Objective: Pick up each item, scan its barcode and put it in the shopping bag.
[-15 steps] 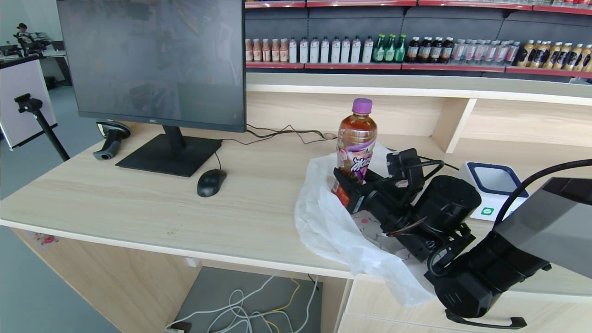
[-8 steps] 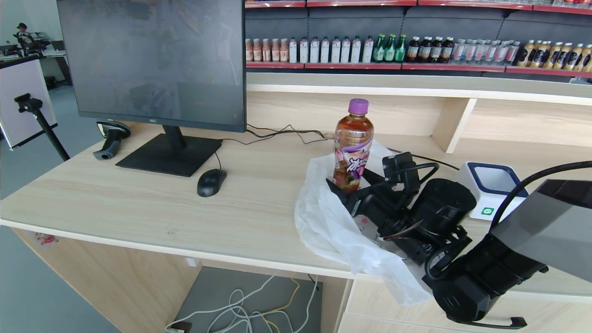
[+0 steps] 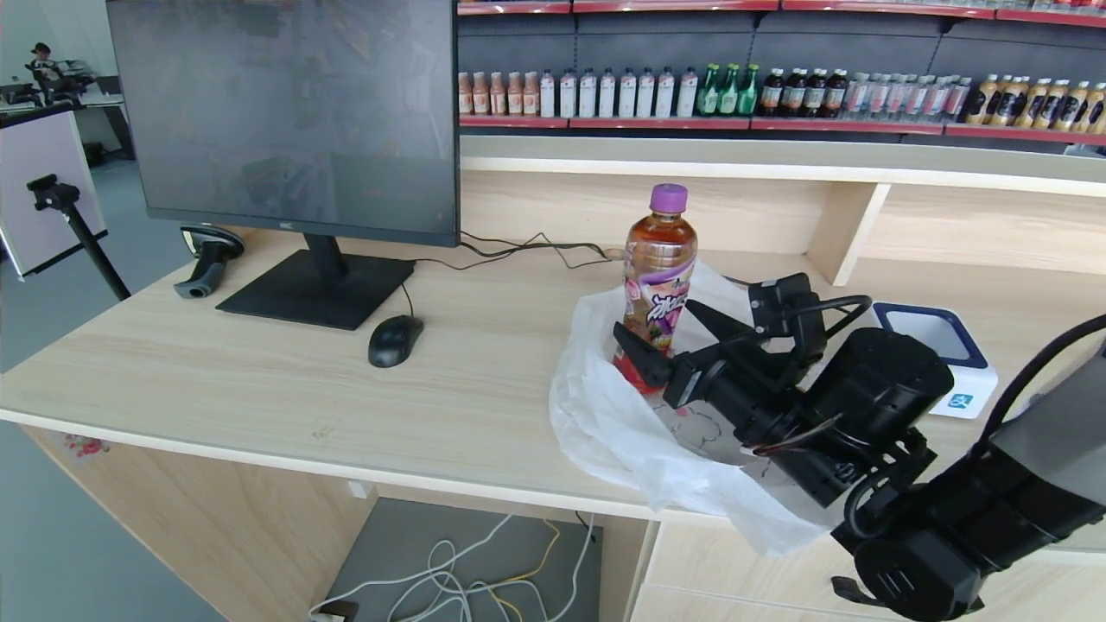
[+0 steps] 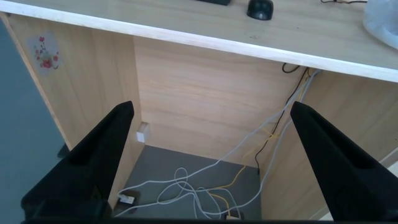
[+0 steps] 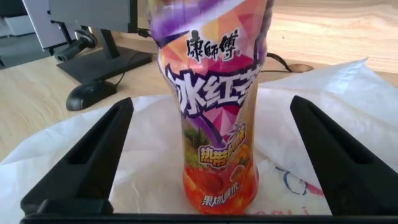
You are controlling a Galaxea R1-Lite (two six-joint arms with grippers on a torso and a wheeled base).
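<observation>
A tea bottle point(image 3: 658, 276) with a purple cap stands upright on the crumpled white shopping bag point(image 3: 618, 423), which lies flat on the counter. My right gripper point(image 3: 661, 335) is open, low at the bottle's base, one finger on each side and not pressing it. The right wrist view shows the bottle point(image 5: 214, 124) between the spread fingers of the right gripper point(image 5: 211, 104), with the bag point(image 5: 323, 106) under it. My left gripper point(image 4: 212, 107) hangs open below the counter edge point(image 4: 205, 40), holding nothing.
A white scanner box with a blue rim point(image 3: 937, 354) sits right of the bag, behind my right arm. A monitor point(image 3: 294, 121), a mouse point(image 3: 395, 339) and a handheld scanner point(image 3: 207, 259) stand on the counter's left. Cables point(image 4: 199, 186) lie on the floor under the counter.
The right gripper let go of the bottle on the bag and opened. The bottle went from tilted in the grip to standing upright, and the arm drew back slightly to the right.
</observation>
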